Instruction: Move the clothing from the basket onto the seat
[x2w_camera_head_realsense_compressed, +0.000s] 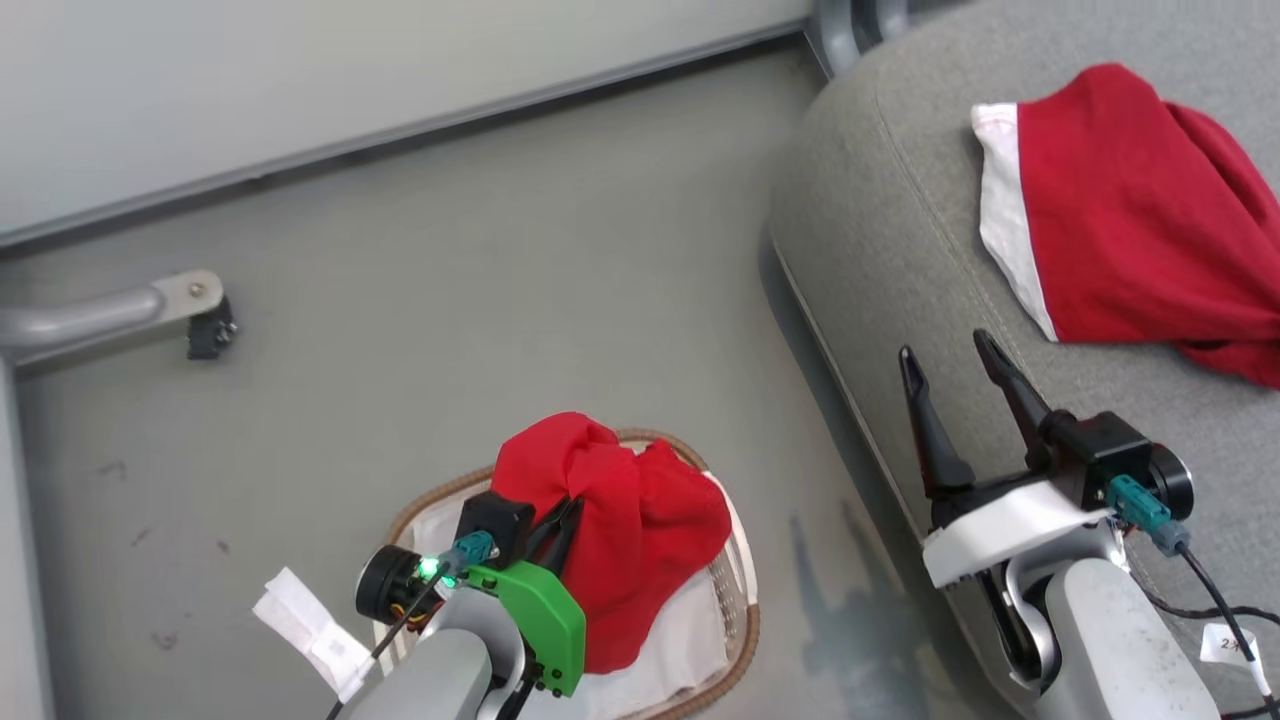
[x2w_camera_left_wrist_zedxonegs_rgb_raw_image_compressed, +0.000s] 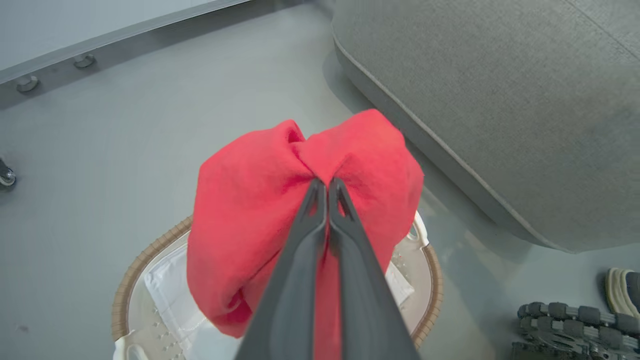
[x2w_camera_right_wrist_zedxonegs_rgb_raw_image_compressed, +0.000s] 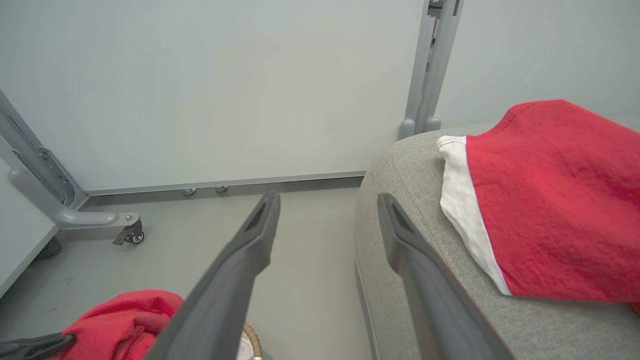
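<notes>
Over the basket (x2w_camera_left_wrist_zedxonegs_rgb_raw_image_compressed: 131, 280), my left tool (x2w_camera_left_wrist_zedxonegs_rgb_raw_image_compressed: 327, 182) pinches a fold of the red garment (x2w_camera_left_wrist_zedxonegs_rgb_raw_image_compressed: 240, 210) — likely soft, light, floppy; right tool (x2w_camera_head_realsense_compressed: 945, 345) spread, empty.

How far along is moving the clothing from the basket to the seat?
Done: the white-banded red garment lies on the seat. In hand: the left gripper is shut on the plain red garment, bunched over the basket. Left: carry it to the seat and release it. The right gripper is open and empty by the seat's edge.
</notes>
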